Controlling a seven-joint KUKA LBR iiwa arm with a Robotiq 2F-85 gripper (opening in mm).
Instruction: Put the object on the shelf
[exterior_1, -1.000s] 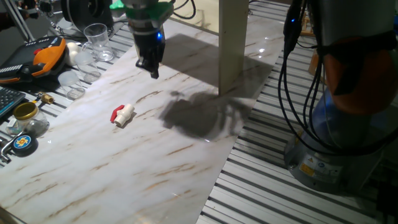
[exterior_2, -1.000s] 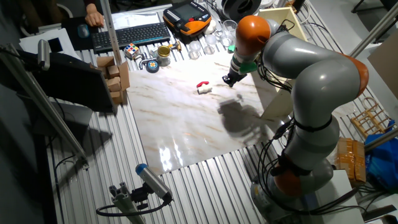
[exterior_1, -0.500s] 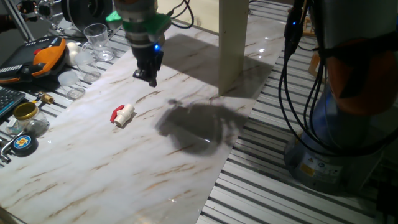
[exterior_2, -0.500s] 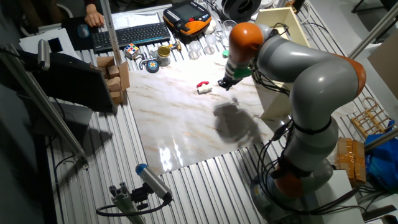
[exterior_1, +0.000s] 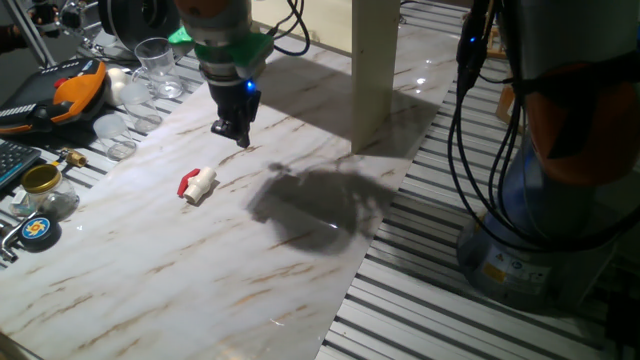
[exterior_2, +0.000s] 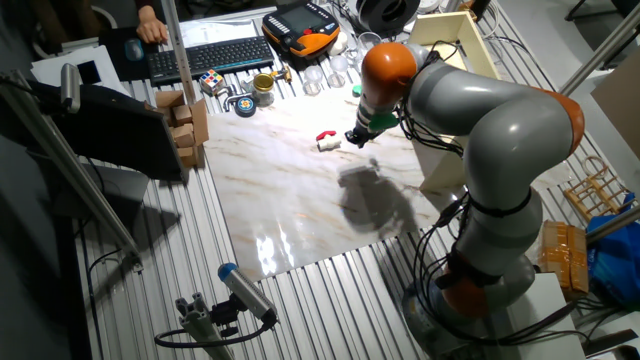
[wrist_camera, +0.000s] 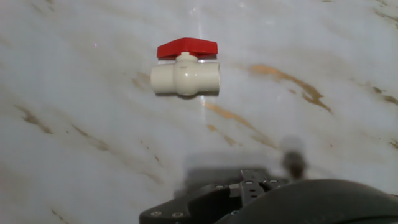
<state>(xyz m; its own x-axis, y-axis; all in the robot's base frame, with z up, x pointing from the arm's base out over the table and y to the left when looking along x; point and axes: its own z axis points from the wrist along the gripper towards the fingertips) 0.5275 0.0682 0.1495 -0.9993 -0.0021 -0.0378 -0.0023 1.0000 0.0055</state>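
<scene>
We see the object (exterior_1: 197, 184) lying on its side on the marbled table (exterior_1: 200, 280), left of centre in one fixed view, red handle toward the frame's left. In the other fixed view it (exterior_2: 327, 141) sits just above centre, near the table's (exterior_2: 300, 200) far edge. In the hand view the object (wrist_camera: 186, 76) lies in the upper middle of the frame, white body horizontal with the red handle on its upper side; nothing touches it.

The claw (exterior_1: 233, 129) hangs above the table in the upper-middle of one fixed view, up and to the right of the object and apart from it. In the other fixed view the claw (exterior_2: 357, 138) is just right of the object. It carries nothing. We cannot tell whether its fingers are spread or pressed together: they read as one dark mass in both fixed views and are blurred at the bottom of the hand view.

The shelf (exterior_1: 375, 70) shows as a pale panel leg standing upper centre-right in one fixed view; in the other fixed view its flat top (exterior_2: 450, 30) sits at upper right, behind the arm.

A brass-lidded jar (exterior_1: 42, 181) stands at the left edge, a clear glass (exterior_1: 156, 60) at upper left.
</scene>
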